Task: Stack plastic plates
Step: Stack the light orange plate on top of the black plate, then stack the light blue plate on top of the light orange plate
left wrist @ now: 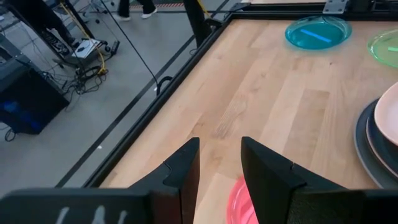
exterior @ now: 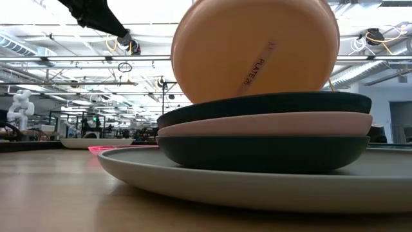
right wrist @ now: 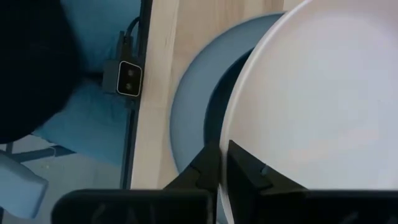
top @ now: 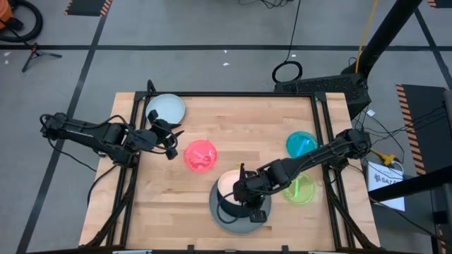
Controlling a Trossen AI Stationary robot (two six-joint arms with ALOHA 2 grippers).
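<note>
A stack sits near the table's near edge. The large grey plate carries a dark plate, a pink plate and another dark plate. The cream plate stands tilted steeply above them. Its lower edge is hidden behind the top dark rim. My right gripper is shut on it. My left gripper hangs open between the pale blue plate and the translucent magenta plate, which both lie flat on the wood. My right gripper pinches the cream plate's rim, one finger on each face. It reaches in from the table's right side, slanting down. The plate is tilted steeply over the stack; whether its lower edge rests on the top dark plate, I cannot tell.
A teal plate and a green plate lie flat on the right part of the table, beside my right arm. Bare wood spreads at the near left. A black frame rail edges the table.
</note>
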